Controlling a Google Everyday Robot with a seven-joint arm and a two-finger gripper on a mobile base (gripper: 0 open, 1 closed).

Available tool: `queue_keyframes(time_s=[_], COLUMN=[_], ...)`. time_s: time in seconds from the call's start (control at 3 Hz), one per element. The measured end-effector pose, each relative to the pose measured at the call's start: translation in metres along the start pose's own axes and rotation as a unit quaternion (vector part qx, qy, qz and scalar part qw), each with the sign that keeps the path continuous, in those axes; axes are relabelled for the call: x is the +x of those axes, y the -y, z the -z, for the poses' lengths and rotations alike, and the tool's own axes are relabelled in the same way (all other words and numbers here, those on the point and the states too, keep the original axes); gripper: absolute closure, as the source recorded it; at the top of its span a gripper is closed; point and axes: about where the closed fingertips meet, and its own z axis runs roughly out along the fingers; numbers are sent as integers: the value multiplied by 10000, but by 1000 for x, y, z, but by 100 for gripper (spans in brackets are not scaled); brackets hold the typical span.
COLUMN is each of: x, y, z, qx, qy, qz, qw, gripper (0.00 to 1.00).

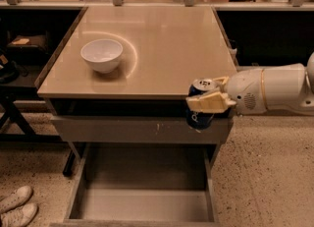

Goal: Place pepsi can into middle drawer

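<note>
The pepsi can (198, 120) is dark blue with a silver top. It hangs upright just off the table's front right edge, in front of the scratched grey drawer front (132, 130). My gripper (205, 96) comes in from the right on a white arm and is shut on the can, cream fingers (206, 104) across its upper half. The middle drawer (142, 204) is pulled open below, with a plain grey floor. The can is above the drawer's right rear corner.
A white bowl (101, 55) stands on the tan table top (167, 39) at the left. White shoes (17, 207) lie on the floor at the lower left. Dark shelving flanks the table. Cluttered counters run along the back.
</note>
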Motion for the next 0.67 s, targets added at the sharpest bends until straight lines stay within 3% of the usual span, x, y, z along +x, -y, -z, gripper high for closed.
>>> queue_keyframes(time_s=[0.67], x=[86], y=[-26], z=[-64], qx=[-119], qy=[48], qz=[-571], qw=[9983], gripper=[100])
